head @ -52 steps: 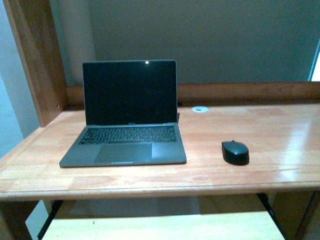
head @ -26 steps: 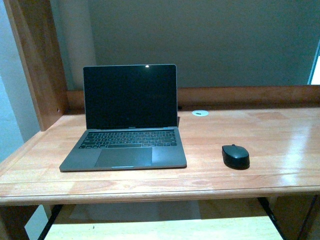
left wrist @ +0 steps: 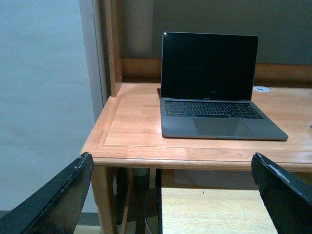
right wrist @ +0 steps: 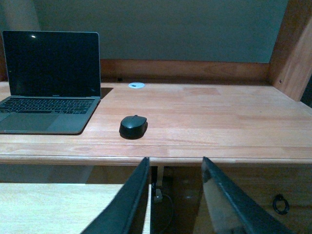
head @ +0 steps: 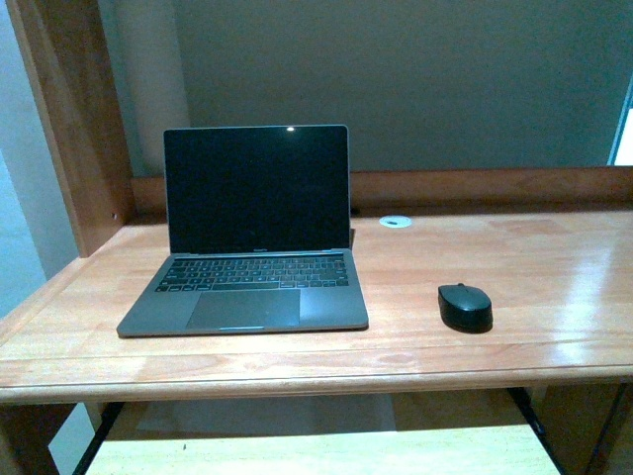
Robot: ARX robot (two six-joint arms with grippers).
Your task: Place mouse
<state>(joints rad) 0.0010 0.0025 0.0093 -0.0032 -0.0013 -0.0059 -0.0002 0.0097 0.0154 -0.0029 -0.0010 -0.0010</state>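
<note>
The small black mouse (head: 465, 307) sits on the wooden desk (head: 514, 257), to the right of the open grey laptop (head: 252, 233). It also shows in the right wrist view (right wrist: 133, 126). Neither arm shows in the front view. My right gripper (right wrist: 176, 165) is open and empty, held low in front of the desk's front edge, below and a little right of the mouse. My left gripper (left wrist: 170, 168) is wide open and empty, in front of the desk's left corner, with the laptop (left wrist: 214, 87) beyond it.
A white round grommet (head: 395, 221) sits at the back of the desk. A wooden upright (head: 69, 119) stands at the left and another at the right (right wrist: 295, 48). A low rail runs along the back. A lower light shelf (head: 326, 450) lies under the desk.
The front view shifted slightly down and then up; the mouse and laptop keep their places on the desk.
</note>
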